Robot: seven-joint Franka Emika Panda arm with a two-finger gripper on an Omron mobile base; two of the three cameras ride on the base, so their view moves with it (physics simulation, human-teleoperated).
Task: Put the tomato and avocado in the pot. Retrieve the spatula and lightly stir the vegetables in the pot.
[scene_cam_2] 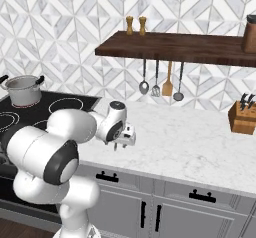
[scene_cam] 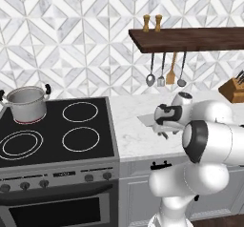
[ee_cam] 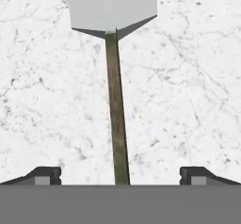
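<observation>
Nearest the hand camera, the gripper [ee_cam: 120, 175] hangs over the white marble counter [ee_cam: 188, 86] with its two dark finger tips [ee_cam: 44, 175] spread wide apart and nothing between them gripped. Lying flat on the counter directly below is the spatula [ee_cam: 116, 77]: a thin, straight, dark handle runs up the middle of the hand view, between the two tips without touching either, and ends in a flat, square, light-grey blade at the far end. No brand, label or writing can be read on the spatula or anywhere else in the scene. From the left base view, the gripper [scene_cam: 161, 131] points down at the counter just to the right of the stove [scene_cam: 57, 130], and a corner of the grey blade [scene_cam: 145, 119] shows on the marble beside it. From the right base view, the gripper [scene_cam_2: 125, 141] sits low over the near part of the counter. On the far left burner of the black stove stands the pot [scene_cam: 26, 103], a small shiny steel cylinder with two black side handles, upright and well apart from the gripper. On the far wall, a dark wooden shelf [scene_cam: 190, 39] carries two small shakers [scene_cam: 152, 23], with ladles and a wooden turner [scene_cam: 170, 68] hanging beneath it. A knife block [scene_cam_2: 242, 116] stands at the far right of the counter.
</observation>
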